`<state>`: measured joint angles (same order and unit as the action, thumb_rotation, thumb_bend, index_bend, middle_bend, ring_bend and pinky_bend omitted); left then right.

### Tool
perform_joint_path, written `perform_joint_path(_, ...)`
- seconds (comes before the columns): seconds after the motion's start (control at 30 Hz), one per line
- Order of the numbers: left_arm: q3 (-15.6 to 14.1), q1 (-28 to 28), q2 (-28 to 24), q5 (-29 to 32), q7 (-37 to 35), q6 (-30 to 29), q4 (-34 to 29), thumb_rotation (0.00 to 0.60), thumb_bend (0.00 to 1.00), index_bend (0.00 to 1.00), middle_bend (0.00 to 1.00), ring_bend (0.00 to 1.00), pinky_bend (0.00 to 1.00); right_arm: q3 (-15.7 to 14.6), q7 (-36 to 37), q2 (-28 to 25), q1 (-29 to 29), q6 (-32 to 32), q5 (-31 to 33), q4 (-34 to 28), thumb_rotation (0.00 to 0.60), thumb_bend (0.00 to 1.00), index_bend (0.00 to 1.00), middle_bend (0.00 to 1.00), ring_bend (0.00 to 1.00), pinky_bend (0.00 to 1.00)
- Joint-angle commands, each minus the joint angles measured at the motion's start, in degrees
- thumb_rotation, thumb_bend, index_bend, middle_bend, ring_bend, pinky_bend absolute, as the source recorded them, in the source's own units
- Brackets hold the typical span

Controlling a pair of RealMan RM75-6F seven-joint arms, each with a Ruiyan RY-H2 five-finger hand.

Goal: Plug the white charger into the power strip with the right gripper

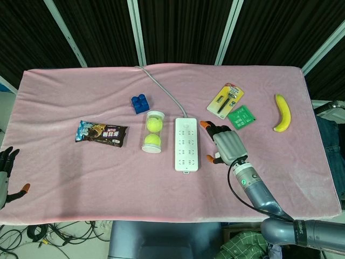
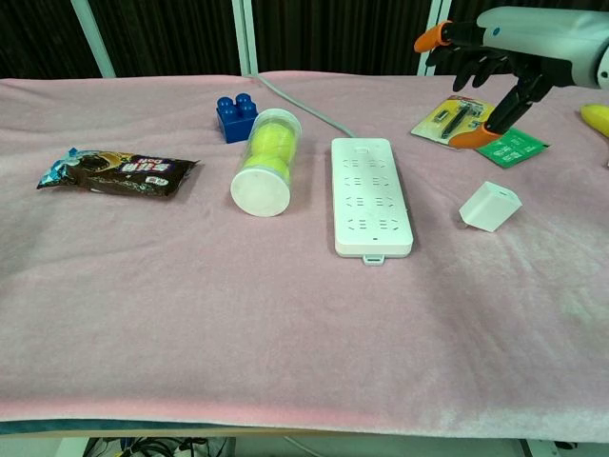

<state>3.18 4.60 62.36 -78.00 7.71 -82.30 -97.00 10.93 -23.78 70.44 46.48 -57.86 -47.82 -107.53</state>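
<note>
White charger [image 2: 490, 206] on cloth, right hand [image 2: 487, 65] above it, fingers spread, empty

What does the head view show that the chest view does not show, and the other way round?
Only the head view shows the left hand at the table edge and the whole banana. Only the chest view shows the white charger lying on the cloth, apart from the power strip; in the head view the right hand covers it. Both share the power strip, the tennis ball tube and the right hand, fingers spread, holding nothing.

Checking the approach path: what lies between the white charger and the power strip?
Only bare pink cloth separates the white charger from the power strip, as the chest view shows.
</note>
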Motion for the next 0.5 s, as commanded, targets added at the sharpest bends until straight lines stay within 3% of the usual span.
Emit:
perform_joint_path(0.03, -0.1, 0.0, 0.1, -0.1, 0.2, -0.1, 0.0, 0.6, 0.24, 0.01, 0.0, 0.0, 0.0, -0.3, 0.6, 0.2, -0.2, 0.3, 0.0, 0.6, 0.6, 0.16, 0.0, 0.11, 0.25, 0.21)
perform_joint_path(0.5, 0.0, 0.2, 0.3, 0.0, 0.9, 0.3, 0.0, 0.6, 0.24, 0.01, 0.0, 0.0, 0.0, -0.7, 1.6, 1.4, -0.2, 1.1, -0.2, 2.8, 0.6, 0.16, 0.0, 0.11, 0.25, 0.21)
